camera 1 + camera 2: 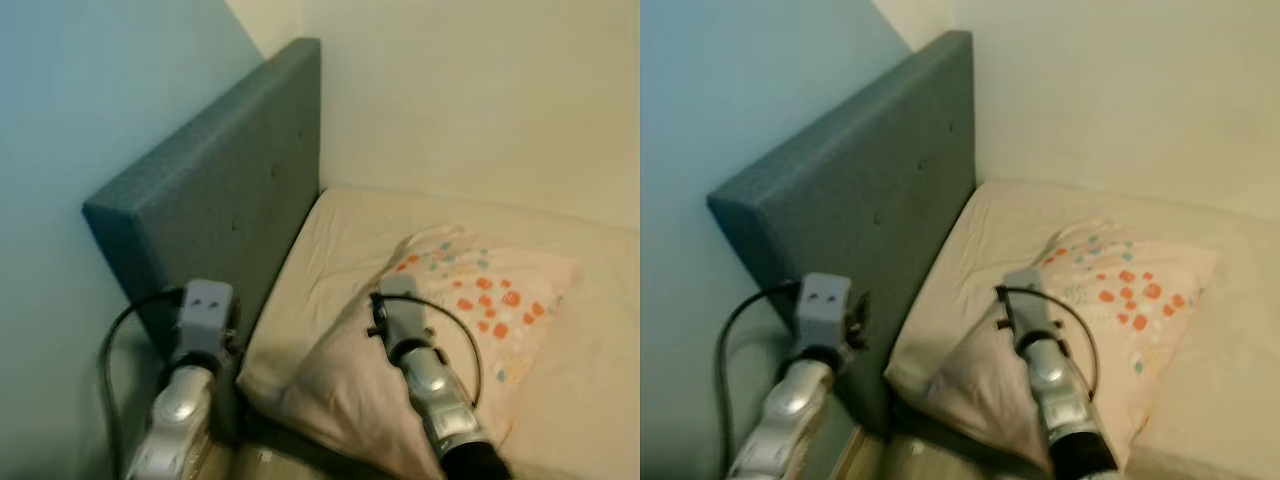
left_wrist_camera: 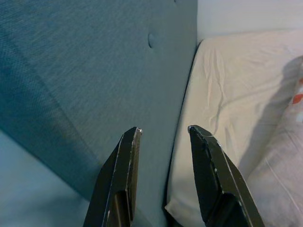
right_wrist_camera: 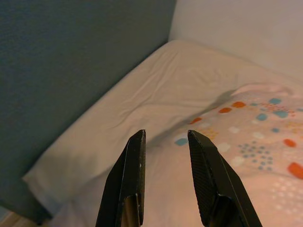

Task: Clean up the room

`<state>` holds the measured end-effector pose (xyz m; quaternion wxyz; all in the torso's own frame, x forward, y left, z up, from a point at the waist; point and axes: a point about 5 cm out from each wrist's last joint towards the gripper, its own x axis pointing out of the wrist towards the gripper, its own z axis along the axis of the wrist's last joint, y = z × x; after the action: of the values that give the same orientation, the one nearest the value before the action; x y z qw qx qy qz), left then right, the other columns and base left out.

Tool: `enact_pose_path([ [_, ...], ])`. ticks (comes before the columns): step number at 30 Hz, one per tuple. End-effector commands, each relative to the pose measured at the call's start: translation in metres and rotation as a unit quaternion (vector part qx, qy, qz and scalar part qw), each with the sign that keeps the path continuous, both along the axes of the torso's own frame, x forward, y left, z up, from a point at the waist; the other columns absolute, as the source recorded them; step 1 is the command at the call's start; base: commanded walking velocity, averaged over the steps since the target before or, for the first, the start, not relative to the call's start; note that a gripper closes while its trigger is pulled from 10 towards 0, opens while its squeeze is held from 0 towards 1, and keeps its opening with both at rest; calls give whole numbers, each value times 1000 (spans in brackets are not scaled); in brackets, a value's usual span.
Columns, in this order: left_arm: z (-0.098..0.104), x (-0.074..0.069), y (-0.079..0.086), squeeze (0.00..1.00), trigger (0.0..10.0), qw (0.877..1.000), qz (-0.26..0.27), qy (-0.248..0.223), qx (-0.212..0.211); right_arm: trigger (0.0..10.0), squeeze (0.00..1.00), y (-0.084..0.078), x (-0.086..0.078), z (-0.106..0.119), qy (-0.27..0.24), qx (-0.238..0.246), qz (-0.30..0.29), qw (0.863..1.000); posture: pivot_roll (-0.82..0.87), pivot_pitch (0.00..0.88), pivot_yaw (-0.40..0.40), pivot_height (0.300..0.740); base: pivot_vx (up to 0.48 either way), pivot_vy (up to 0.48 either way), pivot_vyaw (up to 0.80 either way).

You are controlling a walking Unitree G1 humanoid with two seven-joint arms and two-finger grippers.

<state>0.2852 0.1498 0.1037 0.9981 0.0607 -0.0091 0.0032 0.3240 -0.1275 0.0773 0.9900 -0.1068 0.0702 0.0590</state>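
Left eye view is soft and a bit blurry; both arms are cut off by the lower frame edge and the gripper fingers are hidden behind the wrist housings there. Bed point(image 1: 350, 225) with a wrinkled cream sheet sits in a corner, its right side running out of frame. Headboard point(image 1: 215, 190) is a thick grey-teal slab, woven fabric, with tufted buttons, one clear in the left wrist view. Blue-tinted wall point(image 1: 90, 90) on the left, pale wall behind the bed. Pillow point(image 1: 470, 300) lies on the mattress near the headboard end: cream, soft and lumpy, printed with orange and teal squares and dot clusters; its near corner is covered by the right arm.

Left gripper point(image 2: 163, 135) hovers by the headboard's edge where it meets the mattress, long black tapered fingers spread apart, nothing between them. Right gripper point(image 3: 165, 137) hovers over the pillow's plain end, fingers likewise parted and empty; whether the tips touch the fabric is hard to tell. Black cable point(image 1: 110, 350) loops off the left wrist.
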Motion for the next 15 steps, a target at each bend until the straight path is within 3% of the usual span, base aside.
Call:
enact_pose_path([
  [1, -5, -1, -2, 0, 10000, 1000, -1, 11, -11, 10000, 0, -8, -3, -5, 11, 3, -16, 1000, -36, 65, 4, 711, 0, 0, 0],
  [7, -6, -1, -2, 0, 10000, 1000, -2, 12, 9, 10000, 0, -8, -2, -5, 10, 4, -17, 1000, -36, 64, 4, 711, 0, 0, 0],
  [15, -6, 2, -1, 0, 10000, 1000, 0, 21, 10, 10000, 0, -7, -2, -5, 9, 7, -18, 1000, -36, 63, 6, 711, 0, -414, 0],
])
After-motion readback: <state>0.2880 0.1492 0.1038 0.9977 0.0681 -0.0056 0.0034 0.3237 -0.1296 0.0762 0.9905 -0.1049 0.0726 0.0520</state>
